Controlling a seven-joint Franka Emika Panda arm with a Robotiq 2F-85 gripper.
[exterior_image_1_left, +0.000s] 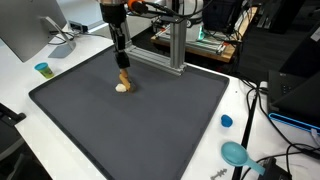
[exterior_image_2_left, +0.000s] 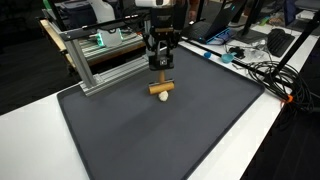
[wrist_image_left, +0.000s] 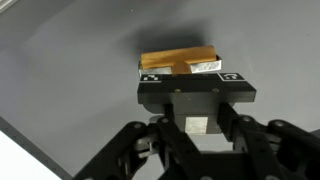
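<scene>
My gripper (exterior_image_1_left: 122, 70) hangs straight down over the far part of the dark grey mat (exterior_image_1_left: 150, 130). It is shut on a small tan wooden piece (exterior_image_1_left: 122, 82) whose lower end is clear of the mat. In an exterior view the gripper (exterior_image_2_left: 160, 70) grips the upright stem, with a short crosspiece (exterior_image_2_left: 161, 89) hanging under it. In the wrist view the tan piece (wrist_image_left: 180, 62) shows beyond the gripper (wrist_image_left: 196, 122), and a pale bit shows on either side of its stem.
An aluminium frame (exterior_image_1_left: 175, 50) stands at the mat's far edge, also in an exterior view (exterior_image_2_left: 100, 60). A small blue cup (exterior_image_1_left: 43, 69), a blue cap (exterior_image_1_left: 226, 121) and a teal tool (exterior_image_1_left: 236, 153) lie off the mat. Cables (exterior_image_2_left: 262, 68) run along one side.
</scene>
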